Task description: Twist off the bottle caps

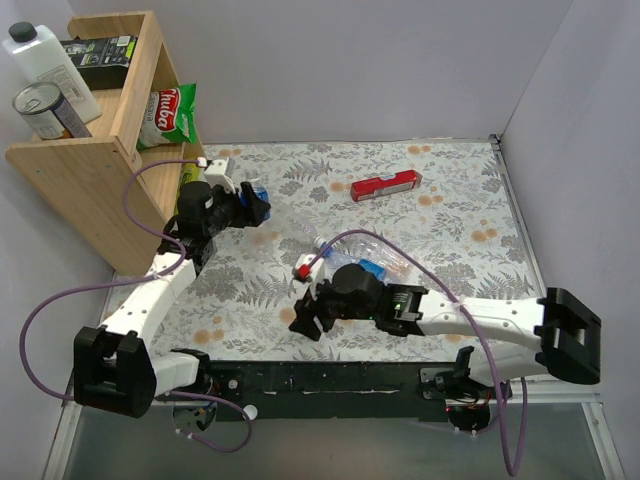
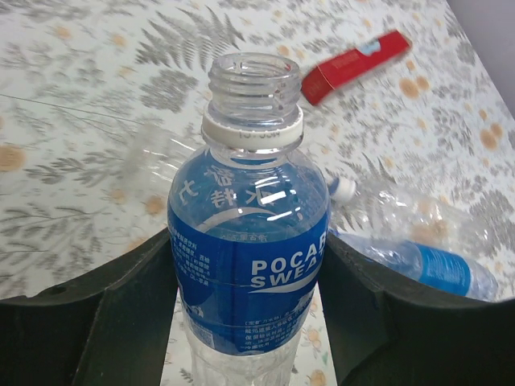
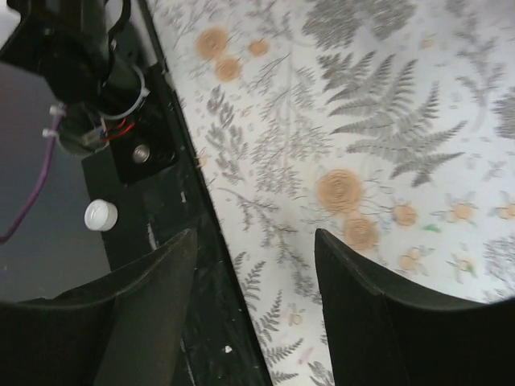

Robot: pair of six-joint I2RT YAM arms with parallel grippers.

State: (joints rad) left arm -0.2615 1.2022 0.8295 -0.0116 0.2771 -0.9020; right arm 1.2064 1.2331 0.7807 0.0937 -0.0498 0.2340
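My left gripper (image 1: 252, 208) is shut on a clear bottle with a blue label (image 2: 249, 265), held upright. Its threaded neck (image 2: 254, 84) is open with no cap on it; only the white ring stays below the threads. Three more clear bottles (image 1: 365, 255) lie on the table's middle. In the left wrist view one of them has a blue label (image 2: 438, 268) and a white cap (image 2: 342, 190) on it. My right gripper (image 1: 308, 318) is open and empty over the table's near edge (image 3: 253, 322). A loose white cap (image 3: 100, 215) lies beyond that edge by the arm bases (image 1: 250, 411).
A long red box (image 1: 385, 185) lies at the back middle. A wooden shelf (image 1: 90, 160) at the back left holds a white jug (image 1: 45, 55), a can and a green packet. Purple cables loop from both arms. A black base rail (image 1: 330, 375) runs along the near edge.
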